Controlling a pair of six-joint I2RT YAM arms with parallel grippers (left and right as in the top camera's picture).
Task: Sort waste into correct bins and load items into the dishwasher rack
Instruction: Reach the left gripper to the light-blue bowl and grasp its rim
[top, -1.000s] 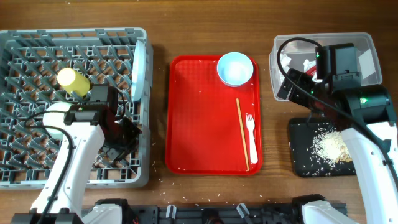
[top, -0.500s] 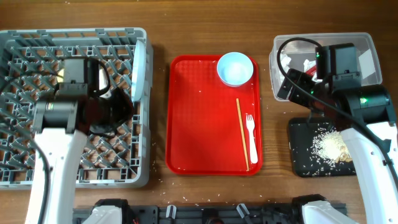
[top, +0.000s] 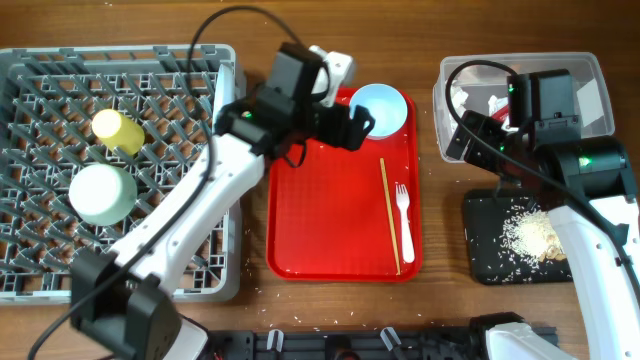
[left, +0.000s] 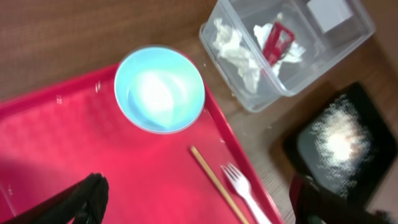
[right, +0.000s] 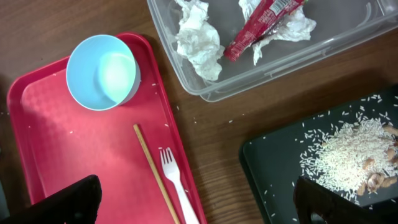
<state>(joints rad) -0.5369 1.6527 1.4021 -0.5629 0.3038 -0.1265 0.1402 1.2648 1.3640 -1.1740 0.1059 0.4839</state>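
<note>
A large red rectangular plastic tray (top: 330, 200) with a raised rim lies flat near the middle of the brown wood-grain desk (top: 430, 30).

On the wooden table (top: 420, 30) sit grey rack (top: 120, 52), red tray (top: 320, 220), clear tub (top: 590, 68) and black tray (top: 485, 255).

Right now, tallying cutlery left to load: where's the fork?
In the overhead view, the fork lies on the red tray near its right edge, beside the chopstick, below the blue bowl.
</note>
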